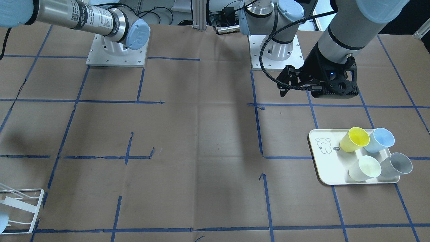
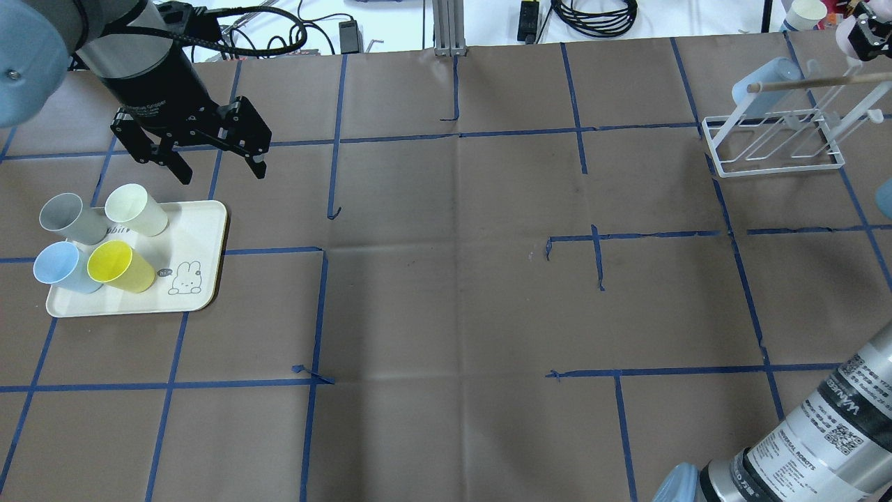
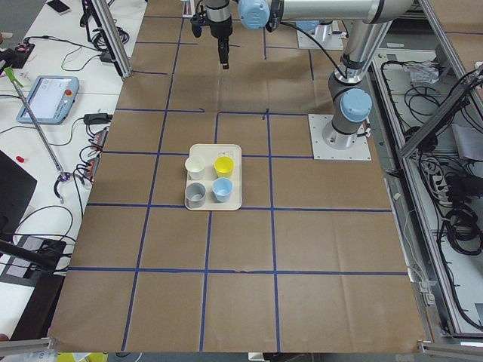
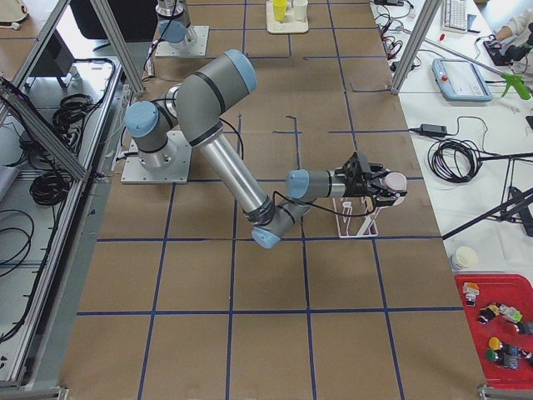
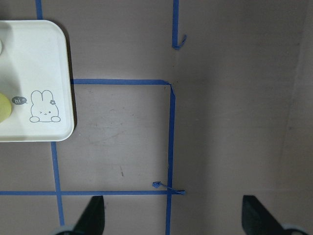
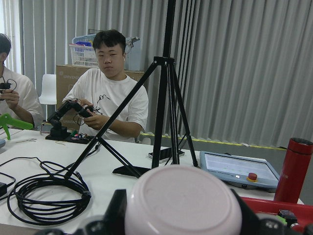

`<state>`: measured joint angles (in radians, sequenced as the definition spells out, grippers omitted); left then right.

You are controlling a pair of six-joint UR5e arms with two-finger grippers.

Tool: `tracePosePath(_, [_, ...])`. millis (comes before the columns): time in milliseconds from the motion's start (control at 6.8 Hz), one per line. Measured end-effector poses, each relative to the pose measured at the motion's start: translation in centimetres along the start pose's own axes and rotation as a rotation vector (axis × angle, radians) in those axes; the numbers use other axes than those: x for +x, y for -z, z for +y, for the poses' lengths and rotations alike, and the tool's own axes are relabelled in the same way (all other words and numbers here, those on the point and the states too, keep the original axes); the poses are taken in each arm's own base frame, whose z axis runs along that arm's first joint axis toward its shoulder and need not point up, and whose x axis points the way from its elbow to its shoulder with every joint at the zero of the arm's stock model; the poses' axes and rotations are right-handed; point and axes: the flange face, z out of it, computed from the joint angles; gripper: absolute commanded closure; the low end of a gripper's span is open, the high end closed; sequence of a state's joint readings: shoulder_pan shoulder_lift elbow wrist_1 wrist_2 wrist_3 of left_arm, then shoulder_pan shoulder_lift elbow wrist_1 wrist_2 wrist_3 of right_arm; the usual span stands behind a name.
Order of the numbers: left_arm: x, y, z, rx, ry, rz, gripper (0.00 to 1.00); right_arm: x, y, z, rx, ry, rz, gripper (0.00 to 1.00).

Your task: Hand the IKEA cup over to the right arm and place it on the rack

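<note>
Quick status from my remote seat: the right arm (image 4: 225,167) is stretched out to the far right corner of the table (image 2: 453,279), and the right gripper (image 4: 385,185) is clamped on the pale pink cup (image 6: 183,196). On the right wrist cam the cup's base fills the bottom of the picture with a black finger on each side, so it's held sideways, mouth pointing away from the wrist. From the right-end camera I see the cup in the air just past the outer end of the rack (image 2: 766,150), not resting on it. The rack already carries a light blue cup (image 2: 763,84) slanted on its rods, and a thin wooden stick (image 2: 815,84) crosses above it.

The left gripper (image 2: 221,174) hangs with its jaws spread wide and nothing in them, above bare table just beyond the cream tray (image 2: 198,230). That tray sits on the table's left half with four cups standing on it: grey (image 2: 66,216), cream (image 2: 136,209), blue (image 2: 59,268) and yellow (image 2: 118,266).
</note>
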<state>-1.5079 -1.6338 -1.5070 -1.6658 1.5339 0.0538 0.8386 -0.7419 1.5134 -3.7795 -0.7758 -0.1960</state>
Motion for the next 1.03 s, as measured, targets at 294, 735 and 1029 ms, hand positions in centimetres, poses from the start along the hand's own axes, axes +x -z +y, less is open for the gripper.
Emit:
tracePosePath(294, [0.71,0.47,0.49,0.011,-0.013,0.005,0.0,-0.03,-0.06,0.97,-0.01,-0.012,-0.004,0.53])
tracePosePath(735, [0.83,0.57,0.74,0.014,-0.018,-0.001,0.0,0.15,0.14,1.41,-0.012,-0.019,-0.018,0.53])
tracePosePath(1029, [0.83,0.6,0.88,0.015,-0.02,-0.003,0.01,0.35,0.24,1.57,-0.014,-0.022,-0.017,0.53])
